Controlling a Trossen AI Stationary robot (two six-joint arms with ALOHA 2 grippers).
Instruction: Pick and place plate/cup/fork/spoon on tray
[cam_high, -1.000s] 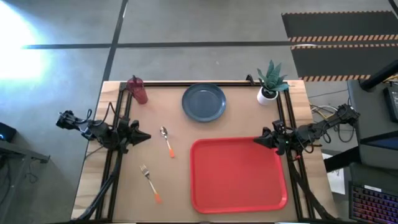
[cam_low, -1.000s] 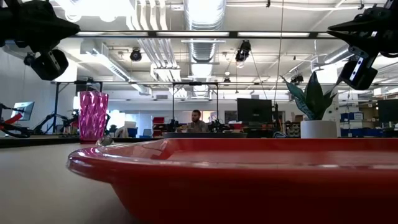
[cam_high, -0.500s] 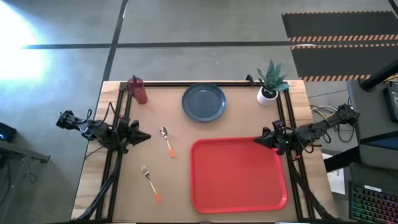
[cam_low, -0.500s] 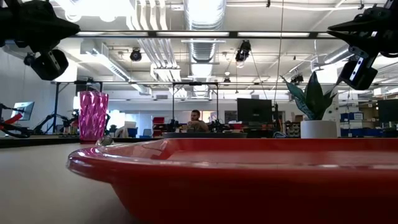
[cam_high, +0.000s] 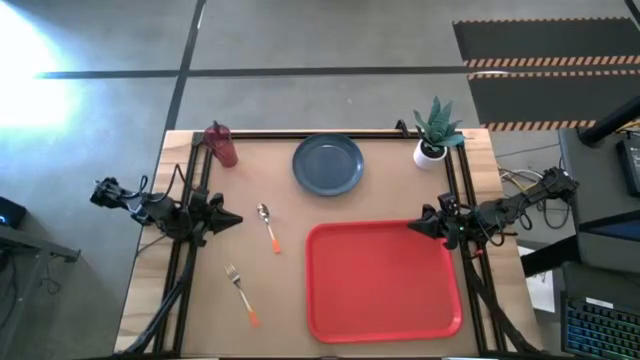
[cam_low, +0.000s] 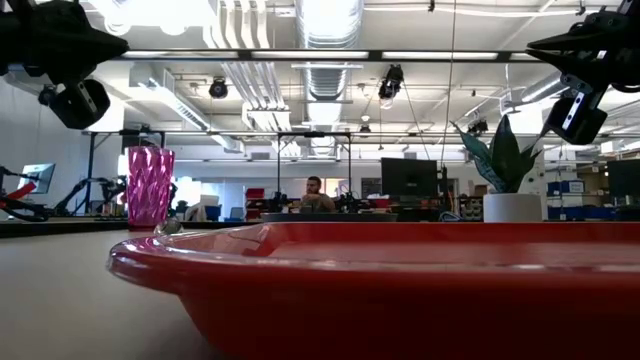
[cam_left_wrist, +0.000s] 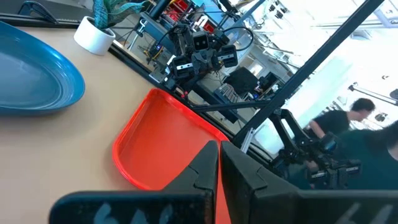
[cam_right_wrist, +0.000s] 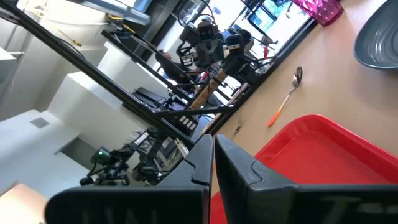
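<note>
Wooden table (cam_high: 285, 280) carries all the items, each apart from the others. At the far edge stand the cup (cam_high: 221, 144), the plate (cam_high: 328, 164) and a potted plant (cam_high: 434, 131). Near the left side lie the spoon (cam_high: 268, 226) and, closer to the front, the fork (cam_high: 241, 291). On the right front part is the tray (cam_high: 383, 282), with nothing on it. Left gripper (cam_high: 233, 220) hovers beside the spoon, fingers closed and holding nothing. Right gripper (cam_high: 415, 227) hangs at the tray's far right corner, also closed, without any object.

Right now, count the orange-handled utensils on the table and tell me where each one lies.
2. The spoon lies left of the tray, below the plate. The fork lies nearer the table's front left. None seems hidden.
</note>
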